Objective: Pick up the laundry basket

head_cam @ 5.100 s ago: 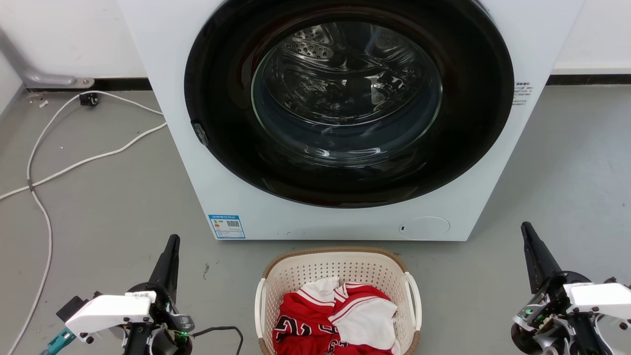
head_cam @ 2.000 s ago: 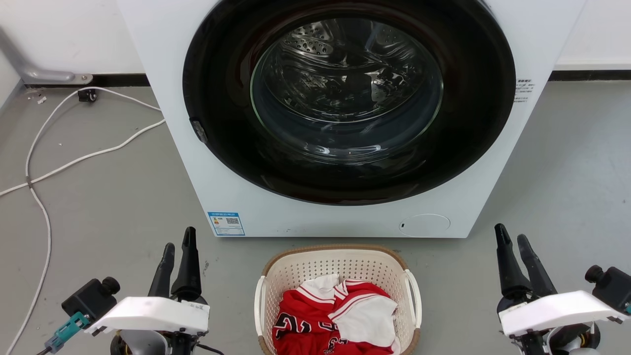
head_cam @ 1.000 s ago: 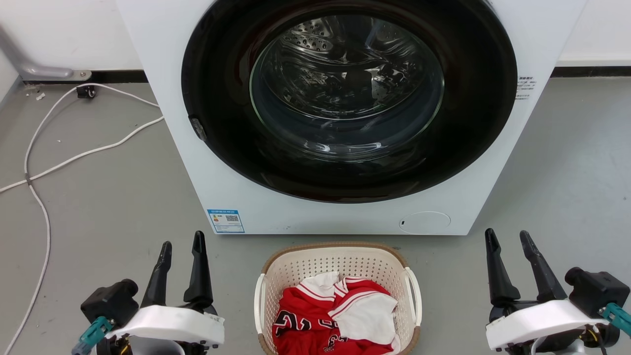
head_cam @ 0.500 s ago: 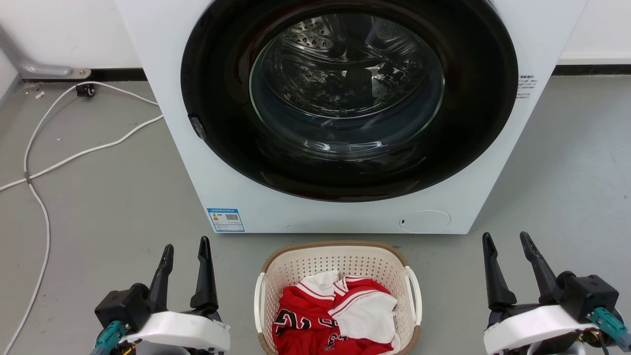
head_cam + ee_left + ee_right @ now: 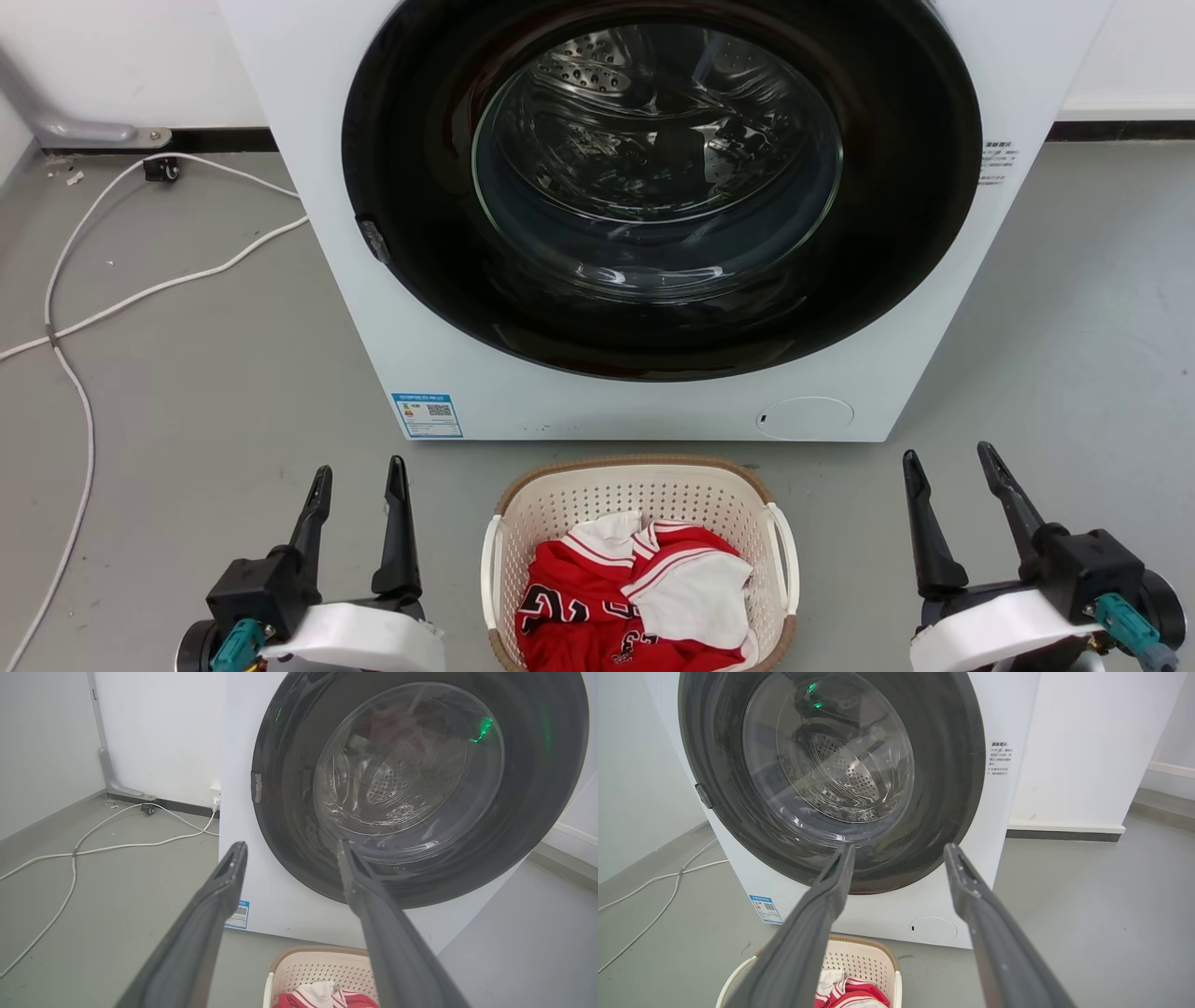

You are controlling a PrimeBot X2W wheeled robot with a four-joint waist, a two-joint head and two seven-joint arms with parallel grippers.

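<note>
- The white cable (image 5: 51,338) trails over the grey floor at the far left, well apart from the basket. Only a wide outward swing of the left arm would be likely to snag it.
- The left claw (image 5: 360,469) hovers left of the basket, its two dark fingers parted and holding nothing. It is clear of the left handle (image 5: 486,579). If it closes on the perforated wall instead of the handle, I expect the smooth plastic to slip out.
- The laundry basket (image 5: 653,504) sits on the floor between the two claws, just in front of the washing machine (image 5: 597,415). Its near end is cut off by the bottom of the head view. If one side rises before the other, the basket will tip. If it is carried forward, the brown rim could knock the machine's front.
- The red and white jersey (image 5: 597,602) lies heaped inside. A tilt could spill it, and a finger coming in over the rim could catch the cloth instead of the plastic.
- The right handle (image 5: 790,569) stands free, apart from any finger.
- The right claw (image 5: 946,455) hovers right of the basket, open about as wide as the left and empty. If it comes in at a different height from the left, the lift will twist.
</note>
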